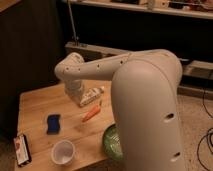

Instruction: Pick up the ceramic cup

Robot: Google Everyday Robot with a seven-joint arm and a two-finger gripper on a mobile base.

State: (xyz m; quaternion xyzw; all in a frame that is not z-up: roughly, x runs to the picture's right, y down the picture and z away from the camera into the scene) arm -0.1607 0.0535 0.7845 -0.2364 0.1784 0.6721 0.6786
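Camera view is showing the ceramic cup (63, 151) sitting upright near the front edge of the wooden table (35, 102), mouth up and apart from its neighbours, so it is likely offering an easy reach from above. The green bowl (111, 141) is sitting to its right, partly hidden by the arm (145, 100). A blue sponge (53, 123) is lying just behind the cup. The arm is bending across from the right, wrist turning down, and the gripper (80, 99) is hanging over the table's far part beside a pale packet (94, 94), well apart from the cup. Whether it is wide or narrow I cannot tell.
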